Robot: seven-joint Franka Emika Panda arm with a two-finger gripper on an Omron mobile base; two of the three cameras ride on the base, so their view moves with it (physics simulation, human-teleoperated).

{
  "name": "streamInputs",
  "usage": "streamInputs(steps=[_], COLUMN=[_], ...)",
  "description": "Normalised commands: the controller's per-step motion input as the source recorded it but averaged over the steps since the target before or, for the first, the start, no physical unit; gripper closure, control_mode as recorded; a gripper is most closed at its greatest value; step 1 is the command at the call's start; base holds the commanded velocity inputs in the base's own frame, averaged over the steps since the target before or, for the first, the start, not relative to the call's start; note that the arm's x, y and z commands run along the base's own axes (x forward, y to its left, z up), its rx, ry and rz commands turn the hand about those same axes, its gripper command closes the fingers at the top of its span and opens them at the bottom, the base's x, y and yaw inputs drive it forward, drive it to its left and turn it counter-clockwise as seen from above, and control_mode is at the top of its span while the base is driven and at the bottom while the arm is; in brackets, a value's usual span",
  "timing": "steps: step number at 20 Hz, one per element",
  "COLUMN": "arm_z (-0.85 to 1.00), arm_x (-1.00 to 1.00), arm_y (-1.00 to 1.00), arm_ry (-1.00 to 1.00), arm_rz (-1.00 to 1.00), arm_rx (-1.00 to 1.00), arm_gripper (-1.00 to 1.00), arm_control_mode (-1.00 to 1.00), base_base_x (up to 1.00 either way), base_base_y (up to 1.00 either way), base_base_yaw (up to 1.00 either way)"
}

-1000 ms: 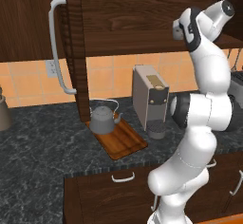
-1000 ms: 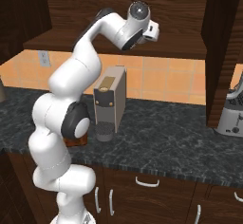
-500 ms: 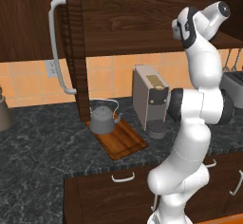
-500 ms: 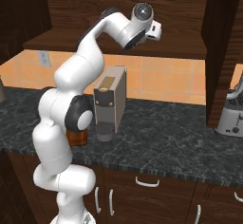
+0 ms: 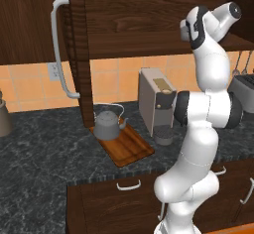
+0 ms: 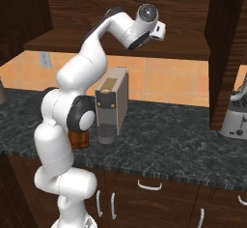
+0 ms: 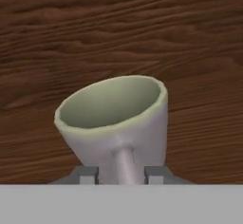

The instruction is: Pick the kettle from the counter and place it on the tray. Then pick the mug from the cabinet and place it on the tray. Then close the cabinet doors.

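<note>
The mug (image 7: 116, 123) stands inside the cabinet (image 5: 149, 25), directly ahead of the hand (image 7: 121, 174), its handle pointing back between the two fingertips. The hand looks narrowed around that handle. The kettle (image 5: 107, 125) already sits on the tray (image 5: 128, 145).

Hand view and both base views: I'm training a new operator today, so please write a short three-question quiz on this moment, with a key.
1. True or false: the kettle already sits on the tray.
2. In the hand view, what flanks the mug handle? A) the claw fingertips B) the cabinet doors C) a spoon
3. Fill in: the beige machine stands on the ____.

Key: 1 true; 2 A; 3 counter.
</note>
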Motion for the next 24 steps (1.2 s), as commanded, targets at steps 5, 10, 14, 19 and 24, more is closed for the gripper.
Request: streamInputs(steps=[5,10,14,19,24], arm_z=[-0.09,0.0,0.06,0.0,0.0], arm_x=[0.0,-0.31,-0.57,-0.78,-0.86], arm_y=[0.0,0.01,0.08,0.15,0.31], arm_ry=[-0.08,-0.13,0.0,0.0,0.0], arm_rz=[0.0,0.01,0.06,0.13,0.13], arm_rx=[0.0,0.0,0.0,0.0,-0.01], arm_gripper=[1.0,1.0,1.0,1.0,1.0], arm_control_mode=[-1.0,-1.0,-1.0,-1.0,-1.0], base_base_x=[0.0,0.0,0.0,0.0,0.0], base_base_y=[0.0,0.0,0.0,0.0,0.0], base_base_yaw=[0.0,0.0,0.0,0.0,0.0])
